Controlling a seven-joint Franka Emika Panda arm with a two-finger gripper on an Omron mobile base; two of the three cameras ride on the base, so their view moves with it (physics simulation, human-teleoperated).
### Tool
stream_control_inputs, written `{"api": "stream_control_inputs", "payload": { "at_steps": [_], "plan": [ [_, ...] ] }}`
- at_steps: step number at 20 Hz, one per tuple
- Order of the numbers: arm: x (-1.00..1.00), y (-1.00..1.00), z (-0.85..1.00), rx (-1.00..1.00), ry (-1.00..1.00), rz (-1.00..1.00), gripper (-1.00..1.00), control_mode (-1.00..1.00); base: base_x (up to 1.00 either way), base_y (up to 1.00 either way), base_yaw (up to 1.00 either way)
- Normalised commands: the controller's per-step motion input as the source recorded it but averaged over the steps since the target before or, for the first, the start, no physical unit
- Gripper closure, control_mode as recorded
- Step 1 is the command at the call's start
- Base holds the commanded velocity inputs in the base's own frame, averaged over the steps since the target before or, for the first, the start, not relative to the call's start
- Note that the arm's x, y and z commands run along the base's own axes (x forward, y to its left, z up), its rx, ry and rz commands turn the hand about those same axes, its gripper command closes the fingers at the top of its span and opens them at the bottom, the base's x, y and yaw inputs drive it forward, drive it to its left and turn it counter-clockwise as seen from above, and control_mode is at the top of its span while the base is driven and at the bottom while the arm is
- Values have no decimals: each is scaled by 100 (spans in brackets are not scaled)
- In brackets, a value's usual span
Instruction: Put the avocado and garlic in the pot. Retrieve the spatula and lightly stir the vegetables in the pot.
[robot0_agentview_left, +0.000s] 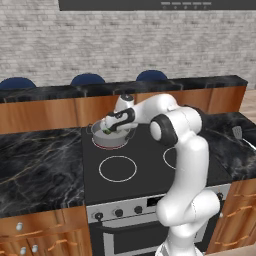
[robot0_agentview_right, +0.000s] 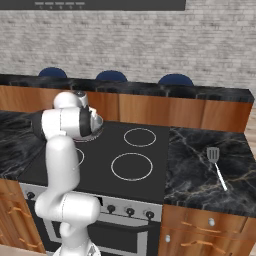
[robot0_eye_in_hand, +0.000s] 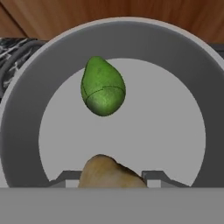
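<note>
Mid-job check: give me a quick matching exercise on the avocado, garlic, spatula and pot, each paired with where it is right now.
Things:
1. avocado
2. garlic
3. spatula
4. pot

Places:
A. lying on the dark marble counter right of the stove
B. between the fingertips of the tool, over the pot
C. standing on a rear burner of the stove
D. lying on the grey pot floor

Pairs: 1-D, 2-B, 3-A, 4-C

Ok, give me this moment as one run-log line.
gripper: shut on garlic, over pot | avocado: in pot | spatula: untouched on right counter
</note>
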Motion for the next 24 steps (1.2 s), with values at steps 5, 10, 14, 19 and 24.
{"api": "stream_control_inputs", "payload": {
  "at_steps": [5, 10, 14, 19, 24],
  "plan": [
    [23, 5, 0, 0, 0, 0, 100, -100, 0, 0, 0],
    [4, 0, 0, 0, 0, 0, -100, -100, 0, 0, 0],
    [11, 0, 0, 0, 0, 0, -100, -100, 0, 0, 0],
    [5, 0, 0, 0, 0, 0, -100, -100, 0, 0, 0],
    [0, 0, 0, 0, 0, 0, -100, -100, 0, 0, 0]
  ]
}}
